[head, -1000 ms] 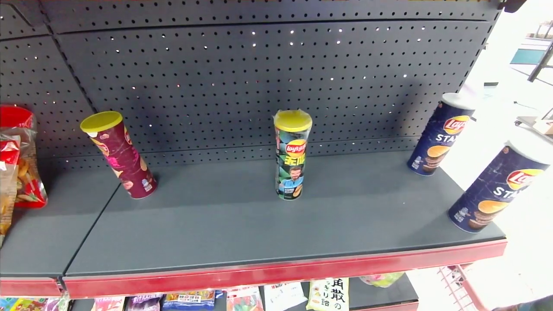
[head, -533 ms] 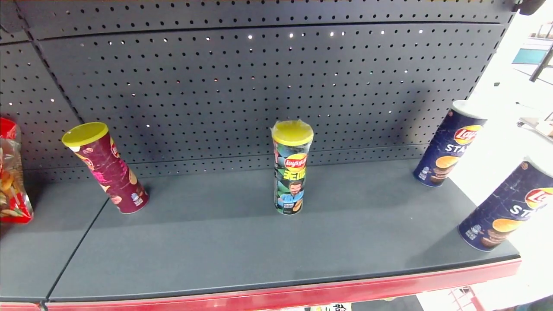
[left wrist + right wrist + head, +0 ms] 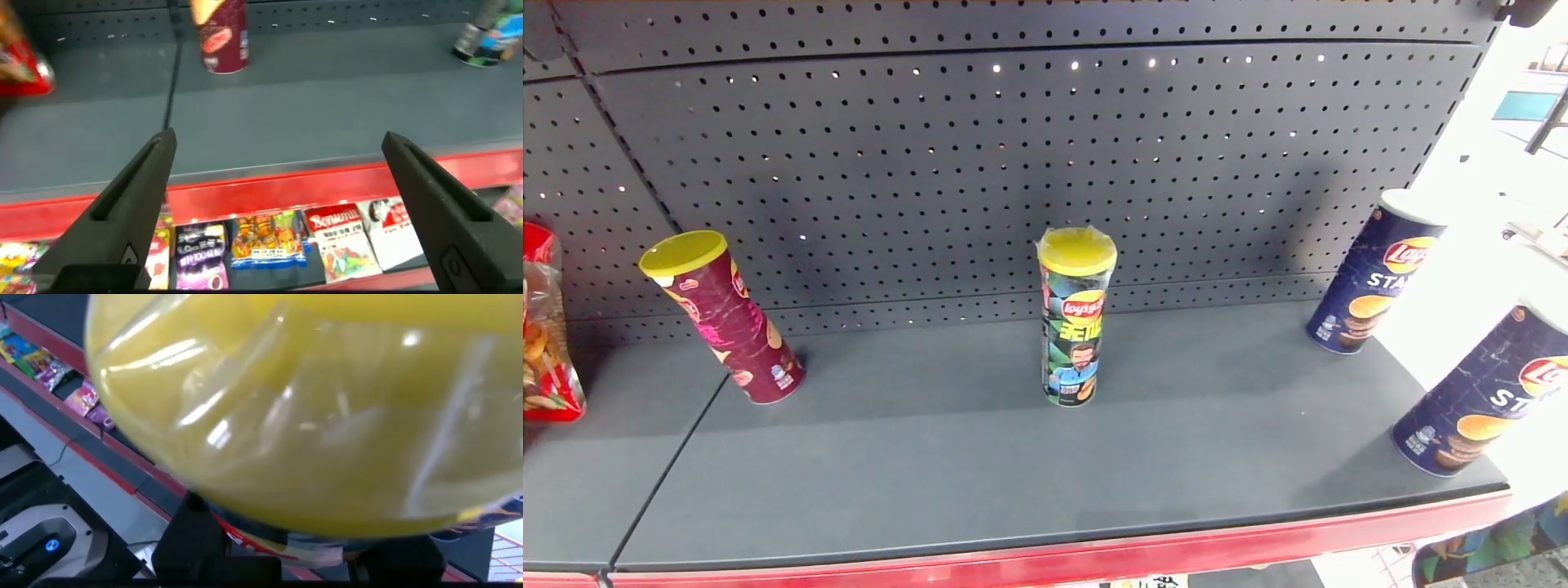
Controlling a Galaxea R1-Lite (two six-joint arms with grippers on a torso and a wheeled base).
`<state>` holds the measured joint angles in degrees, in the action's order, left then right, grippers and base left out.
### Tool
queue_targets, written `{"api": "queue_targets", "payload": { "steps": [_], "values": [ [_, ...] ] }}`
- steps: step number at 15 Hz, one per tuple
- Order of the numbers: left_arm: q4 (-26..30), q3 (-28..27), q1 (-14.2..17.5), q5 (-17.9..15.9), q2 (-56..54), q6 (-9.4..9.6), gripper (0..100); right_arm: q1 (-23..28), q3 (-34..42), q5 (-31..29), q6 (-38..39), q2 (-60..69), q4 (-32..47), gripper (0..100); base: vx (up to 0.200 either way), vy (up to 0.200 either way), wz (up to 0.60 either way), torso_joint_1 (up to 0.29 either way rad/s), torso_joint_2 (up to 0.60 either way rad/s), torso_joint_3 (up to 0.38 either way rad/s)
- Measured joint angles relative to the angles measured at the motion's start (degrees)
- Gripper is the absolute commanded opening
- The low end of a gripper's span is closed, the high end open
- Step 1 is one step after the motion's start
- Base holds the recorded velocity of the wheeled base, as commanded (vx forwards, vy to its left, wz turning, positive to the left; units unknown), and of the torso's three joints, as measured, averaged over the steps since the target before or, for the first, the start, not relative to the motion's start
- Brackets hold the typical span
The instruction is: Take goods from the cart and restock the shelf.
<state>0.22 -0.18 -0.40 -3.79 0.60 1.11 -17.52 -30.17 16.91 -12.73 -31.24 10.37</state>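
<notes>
On the dark shelf [image 3: 980, 482] stand a maroon can with a yellow lid [image 3: 723, 314] at the left, a green-and-black can [image 3: 1074, 318] in the middle and two navy cans [image 3: 1376, 273] [image 3: 1482, 396] at the right. A colourful chip can [image 3: 1490, 547] shows at the head view's lower right corner, below the shelf's red edge. Its yellow plastic lid [image 3: 310, 400] sits close before the right wrist camera, and my right gripper [image 3: 294, 551] is shut on it. My left gripper [image 3: 278, 137] is open with nothing in it, in front of the shelf's red lip [image 3: 270, 188].
A perforated back panel [image 3: 1013, 163] rises behind the shelf. A red snack bag [image 3: 543, 351] stands at the far left. Snack packets [image 3: 270, 245] lie on the lower shelf under the red lip. Wide bare stretches lie between the cans.
The head camera first shifted, so the whole shelf sits lower in the picture. Since half a second ago the colourful chip can has come into the lower right corner.
</notes>
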Motion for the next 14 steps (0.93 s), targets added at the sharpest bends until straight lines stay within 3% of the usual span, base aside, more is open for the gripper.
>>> {"api": "queue_targets", "payload": {
  "steps": [1, 3, 5, 8, 11, 14],
  "values": [
    [-0.1, 0.0, 0.0, -0.8, 0.0, 1.05, 100, -0.1, 0.0, 0.1, -1.0, -1.0, 0.0, 0, 0.0, 0.0, 0.0, 0.0, 0.0, 0.0],
    [-0.3, 0.0, 0.0, -1.5, 0.0, 1.4, 100, -0.2, -0.3, -0.2, -1.4, -2.6, 0.0, 0, 0.0, 0.0, 0.0, 0.0, 0.0, 0.0],
    [-0.7, -2.2, -0.3, -2.3, 0.6, -0.32, 100, -0.3, -0.7, -0.4, -1.4, -4.1, 0.0, 0, 0.0, 0.0, 0.0, 0.0, 0.0, 0.0],
    [-1.7, -13.4, -1.8, -5.1, 9.4, -4.08, 100, -0.4, -0.8, -0.3, -1.4, -6.0, -0.1, 0, 0.0, 0.0, 0.0, 0.0, 0.0, 0.0],
    [-3.6, -23.6, -5.6, -16.0, 28.0, -3.22, 100, -0.5, -0.7, -0.2, -0.7, -7.3, -0.3, 0, 0.0, 0.0, 0.0, 0.0, 0.0, 0.0],
    [-9.5, -29.9, -9.5, -26.1, 47.7, 1.6, 100, -0.5, -0.1, -0.1, 1.3, -8.2, -4.7, 0, 0.0, 0.0, 0.0, 0.0, 0.0, 0.0]
  ]
}}
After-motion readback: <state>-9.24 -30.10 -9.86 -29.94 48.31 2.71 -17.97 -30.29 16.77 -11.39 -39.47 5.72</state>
